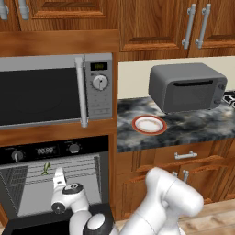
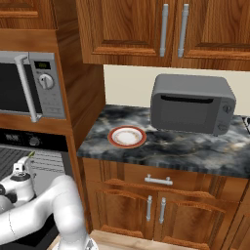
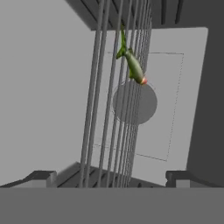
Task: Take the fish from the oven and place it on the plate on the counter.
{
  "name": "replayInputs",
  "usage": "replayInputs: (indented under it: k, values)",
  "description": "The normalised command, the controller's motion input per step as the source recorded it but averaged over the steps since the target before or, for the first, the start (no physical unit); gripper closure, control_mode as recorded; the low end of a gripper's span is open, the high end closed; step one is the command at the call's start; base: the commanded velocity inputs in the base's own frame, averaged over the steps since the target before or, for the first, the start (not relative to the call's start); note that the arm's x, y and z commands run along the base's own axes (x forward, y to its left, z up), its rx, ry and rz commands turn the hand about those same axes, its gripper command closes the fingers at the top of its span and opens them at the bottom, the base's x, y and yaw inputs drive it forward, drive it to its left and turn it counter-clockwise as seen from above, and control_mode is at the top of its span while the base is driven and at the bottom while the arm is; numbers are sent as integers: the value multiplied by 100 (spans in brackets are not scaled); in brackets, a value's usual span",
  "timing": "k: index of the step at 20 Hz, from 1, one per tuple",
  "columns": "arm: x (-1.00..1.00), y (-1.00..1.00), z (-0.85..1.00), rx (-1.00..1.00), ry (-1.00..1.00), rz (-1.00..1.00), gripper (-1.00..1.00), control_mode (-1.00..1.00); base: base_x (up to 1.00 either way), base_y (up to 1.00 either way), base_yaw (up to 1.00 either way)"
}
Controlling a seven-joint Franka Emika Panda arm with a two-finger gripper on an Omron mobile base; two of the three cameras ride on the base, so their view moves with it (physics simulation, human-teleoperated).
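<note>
Down at the oven [image 1: 55, 179], we've got its door dropped open and our white arm reaching toward the lit cavity, with the fingers [image 3: 111, 177] spread wide apart and nothing between them. Through the hand view we're looking along the wire rack [image 3: 116, 113], and the fish [image 3: 132, 64] lies on those bars ahead of us, well clear of both tips, a slim green body with a reddish end pointing our way. From the left base view the fish [image 1: 46, 169] sits on the rack toward the back left of the cavity, just beyond the hand, under the black control panel with its two knobs and digital display. Up on the table [image 1: 183, 128], the dark marbled stone carries the plate [image 1: 149, 125], white with a red-orange rim and nothing on it, resting flat near the front edge. Just behind and to the right of the plate stands a grey toaster oven [image 1: 187, 87], and the silver microwave [image 1: 55, 89] sits built in above the oven. From the right base view the plate [image 2: 127, 136] again sits left of the toaster oven, apart from it.
</note>
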Motion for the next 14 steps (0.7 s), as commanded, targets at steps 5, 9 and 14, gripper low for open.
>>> replayInputs:
  k: [5,9,14]
  values:
    - [41,0,0,-1,2,-4,-100,-100,0,0,0]
    - [36,0,0,-2,2,-6,-100,-100,0,0,0]
    - [30,0,0,-1,2,-6,-100,-100,0,0,0]
